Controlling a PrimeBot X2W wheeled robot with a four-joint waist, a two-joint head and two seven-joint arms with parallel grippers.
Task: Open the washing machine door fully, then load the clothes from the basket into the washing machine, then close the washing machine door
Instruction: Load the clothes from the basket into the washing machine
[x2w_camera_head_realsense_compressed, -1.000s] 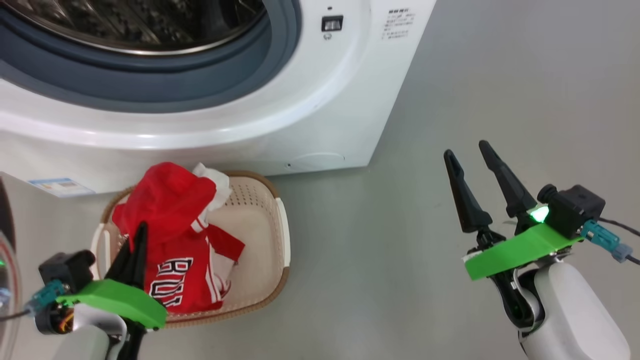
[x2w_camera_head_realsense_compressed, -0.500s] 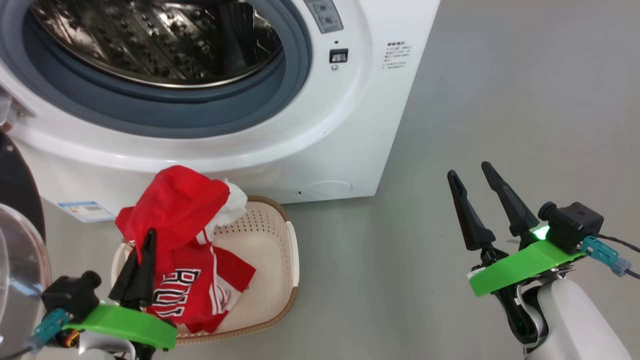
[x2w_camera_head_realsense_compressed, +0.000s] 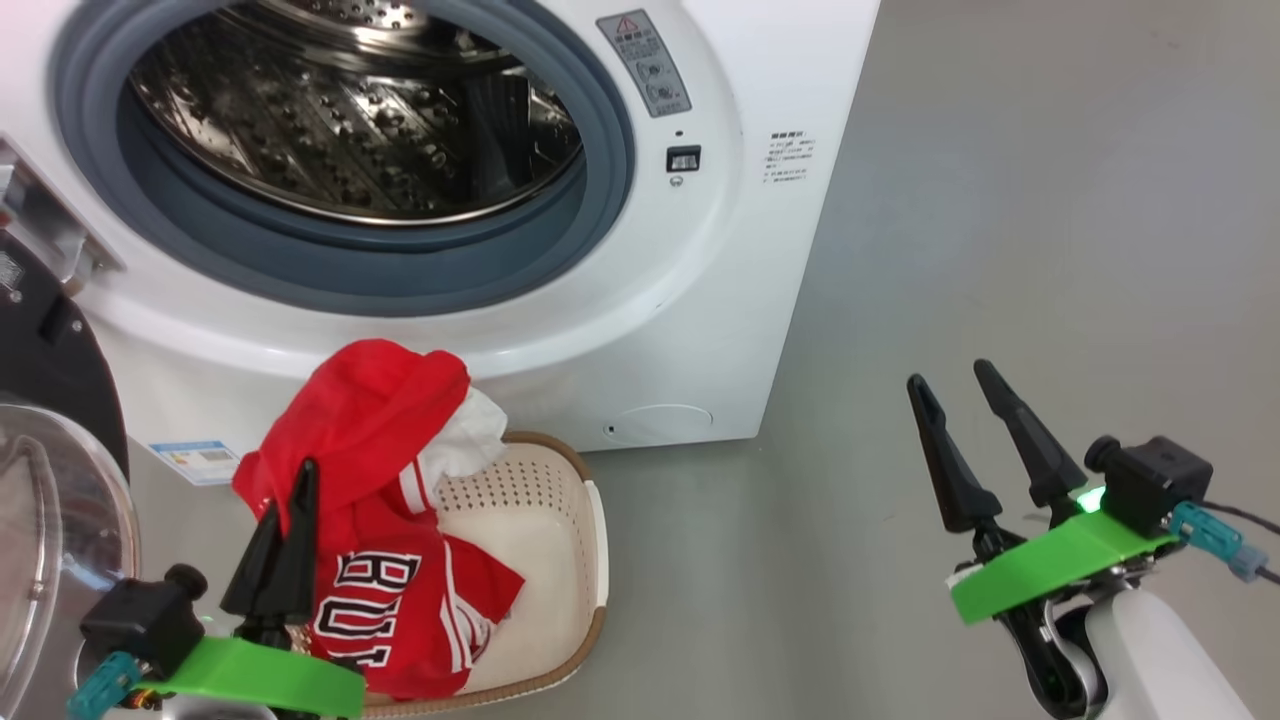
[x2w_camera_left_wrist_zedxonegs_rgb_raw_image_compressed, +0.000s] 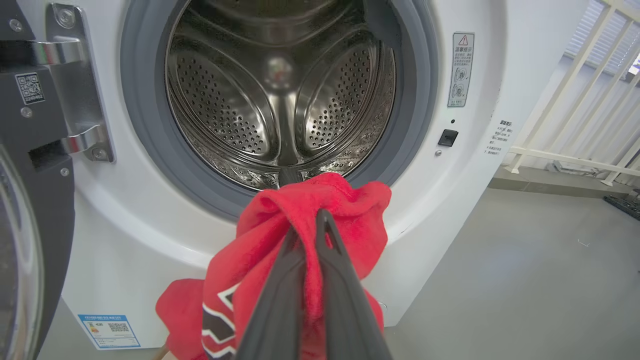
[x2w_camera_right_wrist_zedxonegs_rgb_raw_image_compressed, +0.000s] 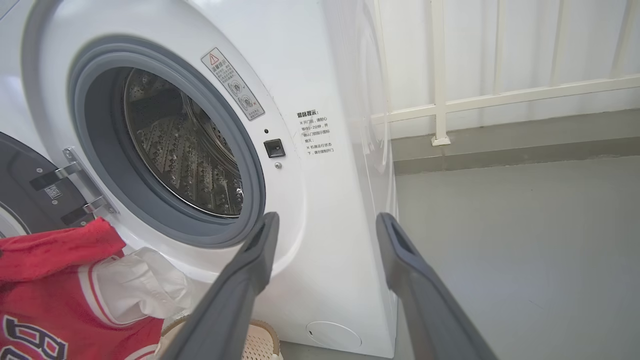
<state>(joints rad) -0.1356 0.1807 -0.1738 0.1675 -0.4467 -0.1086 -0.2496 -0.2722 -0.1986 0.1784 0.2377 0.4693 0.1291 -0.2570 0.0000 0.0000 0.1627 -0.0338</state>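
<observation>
Left gripper (x2w_camera_head_realsense_compressed: 290, 485) clamped shut on clothes (x2w_camera_head_realsense_compressed: 370, 420), raised bunch trailing down into basket (x2w_camera_head_realsense_compressed: 560, 520) below. Washer (x2w_camera_head_realsense_compressed: 700, 330) mouth ahead and above, ready for loading. Door (x2w_camera_head_realsense_compressed: 50, 380) open at left. Right gripper (x2w_camera_head_realsense_compressed: 950, 373) wide open, empty, hung clear.

1 washing machine (x2w_camera_head_realsense_compressed: 700, 330), 1 washing machine door (x2w_camera_head_realsense_compressed: 45, 380), 1 basket (x2w_camera_head_realsense_compressed: 530, 500); clothes (x2w_camera_head_realsense_compressed: 380, 500): 1 red jersey (x2w_camera_head_realsense_compressed: 370, 420), 1 white cloth (x2w_camera_head_realsense_compressed: 465, 435); 1 left gripper (x2w_camera_head_realsense_compressed: 290, 485), 1 right gripper (x2w_camera_head_realsense_compressed: 949, 373), 2 fingers (x2w_camera_head_realsense_compressed: 950, 470) each.

left pincer (x2w_camera_head_realsense_compressed: 292, 485) low at left, fingers pressed tight together, pinching fold of red clothes (x2w_camera_left_wrist_zedxonegs_rgb_raw_image_compressed: 350, 200), tips pointing up. right pincer (x2w_camera_head_realsense_compressed: 950, 376) low at right, fingers spread wide, nothing between em, angled up and slightly left. pale right forearm (x2w_camera_head_realsense_compressed: 1160, 650) underneath.
</observation>
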